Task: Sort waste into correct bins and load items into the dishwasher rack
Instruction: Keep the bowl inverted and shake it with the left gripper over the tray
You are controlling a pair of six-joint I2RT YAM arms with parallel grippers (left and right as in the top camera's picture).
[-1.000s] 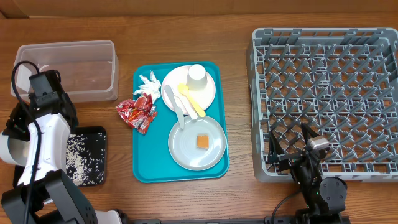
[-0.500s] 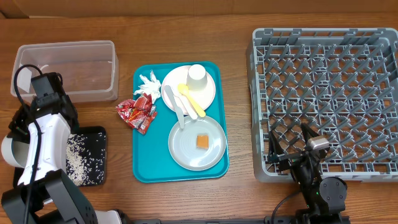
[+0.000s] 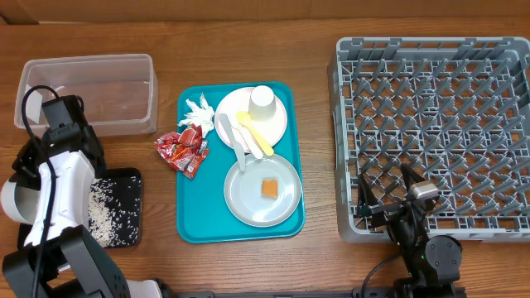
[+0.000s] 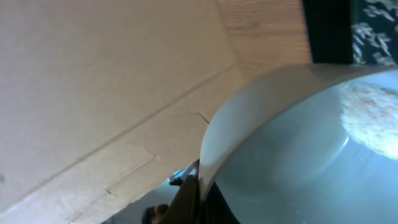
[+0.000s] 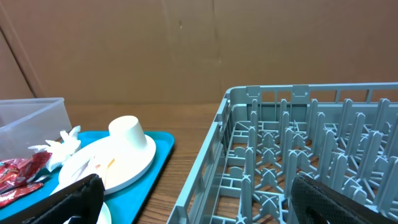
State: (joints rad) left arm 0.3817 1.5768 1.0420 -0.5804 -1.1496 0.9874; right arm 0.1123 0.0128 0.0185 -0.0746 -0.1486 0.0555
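Even, bright overhead light; left-wrist pic blurry, maybe glare on bowl (image 4: 298,143).

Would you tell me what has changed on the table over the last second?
Very little. The left arm and its cable edged slightly toward the table's near side, by the black tray. The left claw grips a white bowl, and nothing was released. The right claw stays open by the rack. The teal tray, its dishes and the red wrappers lie as before.

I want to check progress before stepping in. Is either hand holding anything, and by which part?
The left hand grips a white bowl by its rim. The right hand is open and holds nothing.
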